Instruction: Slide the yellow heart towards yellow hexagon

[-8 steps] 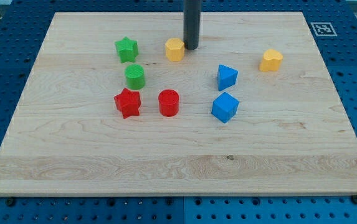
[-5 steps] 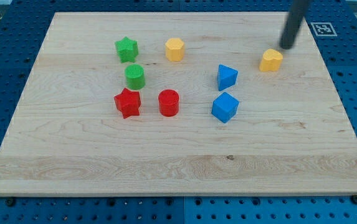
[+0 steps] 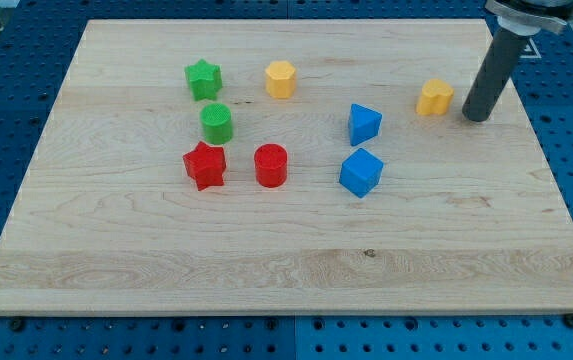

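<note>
The yellow heart [image 3: 434, 97] lies on the wooden board at the view's upper right. The yellow hexagon [image 3: 280, 78] lies near the view's top, left of centre, far to the left of the heart. My tip [image 3: 477, 116] rests on the board just to the right of the yellow heart, a small gap away from it. The dark rod rises from it towards the view's top right.
A green star [image 3: 203, 79] and green cylinder [image 3: 217, 122] lie left of the hexagon. A red star [image 3: 204, 165] and red cylinder [image 3: 271, 165] lie below them. Two blue blocks [image 3: 364, 123] [image 3: 361, 172] lie between hexagon and heart, lower down. The board's right edge [image 3: 551, 140] is near my tip.
My tip has moved from beside the yellow hexagon across to the right side of the yellow heart. The blocks have not moved.
</note>
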Robot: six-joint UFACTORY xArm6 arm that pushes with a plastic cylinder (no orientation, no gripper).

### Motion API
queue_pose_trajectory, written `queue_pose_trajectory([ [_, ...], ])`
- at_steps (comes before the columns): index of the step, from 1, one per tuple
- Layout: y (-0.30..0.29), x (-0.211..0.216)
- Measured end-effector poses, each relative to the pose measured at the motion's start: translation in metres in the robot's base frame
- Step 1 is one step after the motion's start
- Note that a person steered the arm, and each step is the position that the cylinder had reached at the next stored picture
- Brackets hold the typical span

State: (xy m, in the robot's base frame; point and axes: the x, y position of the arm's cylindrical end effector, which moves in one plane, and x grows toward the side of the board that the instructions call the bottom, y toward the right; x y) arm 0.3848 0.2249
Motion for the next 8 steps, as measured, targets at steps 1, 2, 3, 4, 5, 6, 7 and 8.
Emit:
queue_pose_trajectory([
  [1,0.0,-0.016],
  [2,0.0,-0.027],
  [3,0.0,-0.017],
  [4,0.0,-0.014],
  [5,0.0,-0.014],
  [6,-0.015,-0.014],
  [7,-0.031,-0.014],
  [8,-0.046,-0.019],
])
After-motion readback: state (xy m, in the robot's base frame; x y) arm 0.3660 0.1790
